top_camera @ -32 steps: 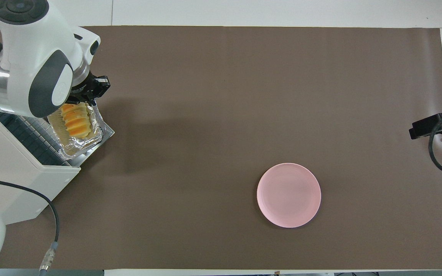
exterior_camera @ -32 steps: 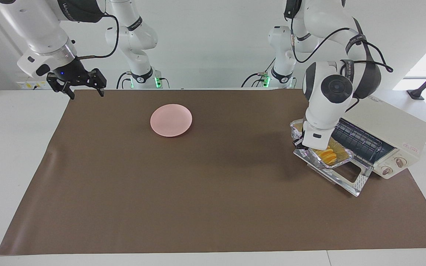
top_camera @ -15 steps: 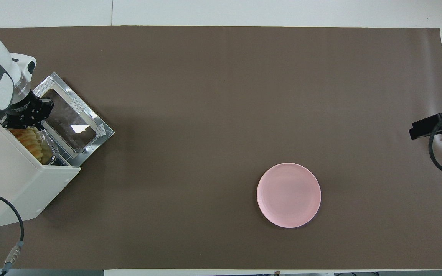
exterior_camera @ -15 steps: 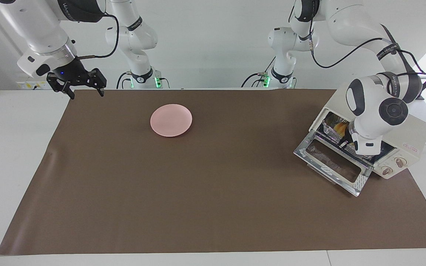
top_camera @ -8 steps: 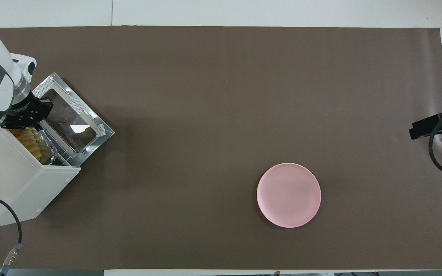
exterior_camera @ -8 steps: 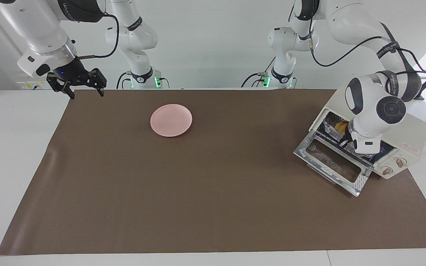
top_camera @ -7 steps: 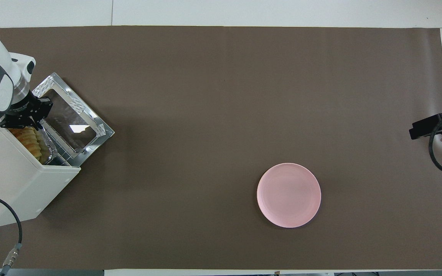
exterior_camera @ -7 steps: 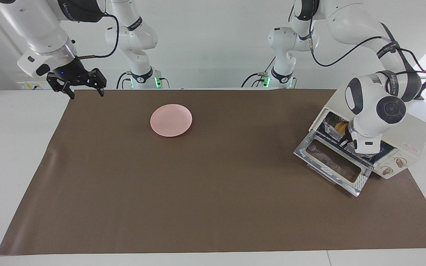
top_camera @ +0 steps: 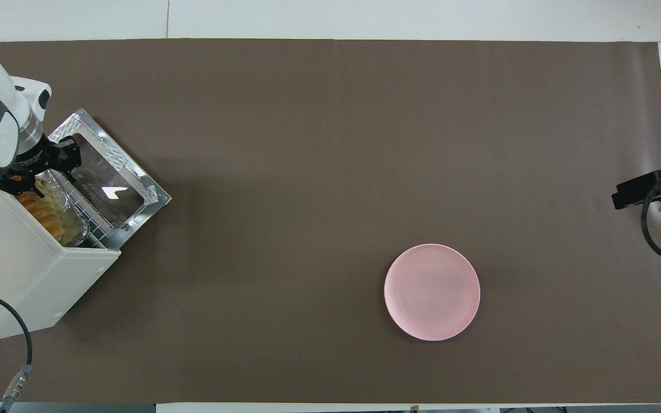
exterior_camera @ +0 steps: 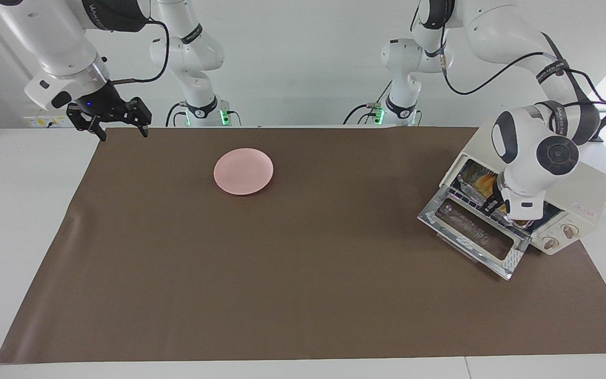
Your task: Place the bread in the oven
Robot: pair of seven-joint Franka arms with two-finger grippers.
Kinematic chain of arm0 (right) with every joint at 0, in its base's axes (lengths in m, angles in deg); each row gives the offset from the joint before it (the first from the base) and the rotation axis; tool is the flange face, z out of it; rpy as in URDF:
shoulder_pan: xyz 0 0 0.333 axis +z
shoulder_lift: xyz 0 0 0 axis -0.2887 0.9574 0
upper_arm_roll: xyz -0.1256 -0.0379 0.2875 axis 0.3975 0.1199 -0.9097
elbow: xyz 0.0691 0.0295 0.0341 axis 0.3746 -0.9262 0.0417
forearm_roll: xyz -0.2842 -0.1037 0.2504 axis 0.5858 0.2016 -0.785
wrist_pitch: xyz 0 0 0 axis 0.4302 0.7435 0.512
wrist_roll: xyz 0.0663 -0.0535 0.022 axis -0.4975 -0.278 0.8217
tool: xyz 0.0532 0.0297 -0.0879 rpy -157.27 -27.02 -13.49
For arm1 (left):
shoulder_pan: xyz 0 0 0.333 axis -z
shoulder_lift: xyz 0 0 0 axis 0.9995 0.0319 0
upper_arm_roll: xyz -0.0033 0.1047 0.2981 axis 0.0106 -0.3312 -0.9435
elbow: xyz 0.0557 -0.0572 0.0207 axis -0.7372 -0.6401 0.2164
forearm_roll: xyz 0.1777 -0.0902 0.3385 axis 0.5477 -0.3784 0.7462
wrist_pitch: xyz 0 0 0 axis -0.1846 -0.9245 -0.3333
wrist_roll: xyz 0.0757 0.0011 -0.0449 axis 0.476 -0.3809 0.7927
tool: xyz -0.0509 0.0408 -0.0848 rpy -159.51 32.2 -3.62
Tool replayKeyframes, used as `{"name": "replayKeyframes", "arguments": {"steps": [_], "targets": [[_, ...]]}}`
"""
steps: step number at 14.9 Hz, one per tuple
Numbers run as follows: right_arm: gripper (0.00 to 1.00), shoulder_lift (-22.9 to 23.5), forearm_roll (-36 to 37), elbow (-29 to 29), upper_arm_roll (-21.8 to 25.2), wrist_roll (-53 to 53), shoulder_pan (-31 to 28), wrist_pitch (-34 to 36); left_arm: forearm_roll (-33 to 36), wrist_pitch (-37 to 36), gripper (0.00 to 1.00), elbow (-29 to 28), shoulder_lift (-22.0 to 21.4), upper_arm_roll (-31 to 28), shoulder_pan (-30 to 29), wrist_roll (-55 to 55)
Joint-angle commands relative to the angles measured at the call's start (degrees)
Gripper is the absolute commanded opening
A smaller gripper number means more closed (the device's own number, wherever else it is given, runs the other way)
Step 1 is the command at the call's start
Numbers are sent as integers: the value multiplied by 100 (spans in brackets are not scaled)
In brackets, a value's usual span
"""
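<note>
The cream-white oven (exterior_camera: 571,184) stands at the left arm's end of the table with its glass door (exterior_camera: 474,237) dropped open. The golden bread (exterior_camera: 484,181) lies in a silver foil tray inside the oven on the wire rack. In the overhead view the bread (top_camera: 41,209) and the foil tray (top_camera: 72,223) show just inside the oven (top_camera: 26,269). My left gripper (top_camera: 38,169) is at the oven's mouth over the tray's edge, its fingers spread; in the facing view (exterior_camera: 497,205) the wrist mostly hides it. My right gripper (exterior_camera: 121,131) waits, open and empty.
A pink round plate (exterior_camera: 243,171) lies on the brown mat (exterior_camera: 282,273), nearer the right arm's end; it also shows in the overhead view (top_camera: 432,292). The right gripper (top_camera: 643,192) hangs over the mat's edge. The oven's cable (top_camera: 20,355) trails off the table.
The left gripper slid the foil tray with the bread from the open door onto the rack inside the oven, then its fingers spread apart. The right arm has not moved.
</note>
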Motion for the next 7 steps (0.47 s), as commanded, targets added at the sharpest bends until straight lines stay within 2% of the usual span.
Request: {"name": "replayKeyframes", "arguments": {"steps": [1,4,7], "targets": [[100,-135,75,-150,-88,-34,-92,22,166,62,100,108,-80,-16,48,10],[100,-135,75,-150,-88,-34,-91,22,114,80,100,196,-124,28,93,-8],[100,-135,75,-150,-88,-34,-92,22,79,-217,100,442,-220,72,154,-235]]}}
